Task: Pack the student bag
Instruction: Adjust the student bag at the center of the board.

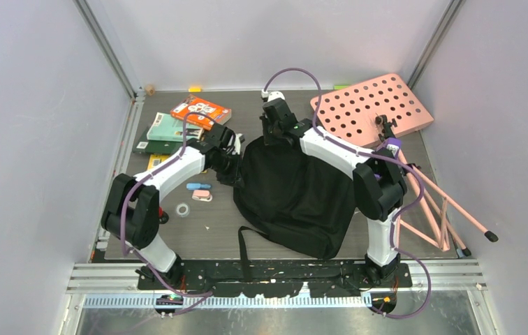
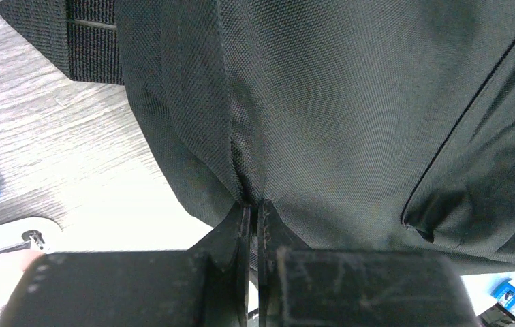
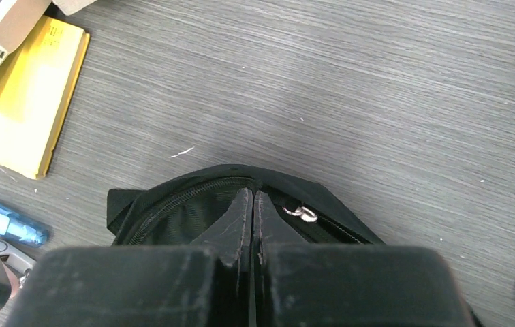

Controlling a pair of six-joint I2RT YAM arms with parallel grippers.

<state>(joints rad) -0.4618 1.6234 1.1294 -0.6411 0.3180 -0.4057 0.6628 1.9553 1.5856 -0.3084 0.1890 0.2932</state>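
Student bag [image 1: 296,195], clamped at its side by the left gripper [image 2: 253,208] and at its zippered rim by the right gripper [image 3: 253,197], seemingly readied for opening.

Matt woven cloth student bag [image 2: 350,102], shiny metal zip pull [image 3: 302,213], grey wood-grain table [image 3: 377,88]

Top camera sits high above the near edge of the desk [image 1: 198,244], looking down and forward over the whole surface, with the student bag [image 1: 296,195] in the middle. Left wrist camera rides just behind the left hand [image 2: 253,203], sighting along its fingers, so close that black bag fabric fills the view. Right wrist camera peers past the right hand [image 3: 253,194] at the bag's zippered rim, with bare desk beyond. All three views share the bag.
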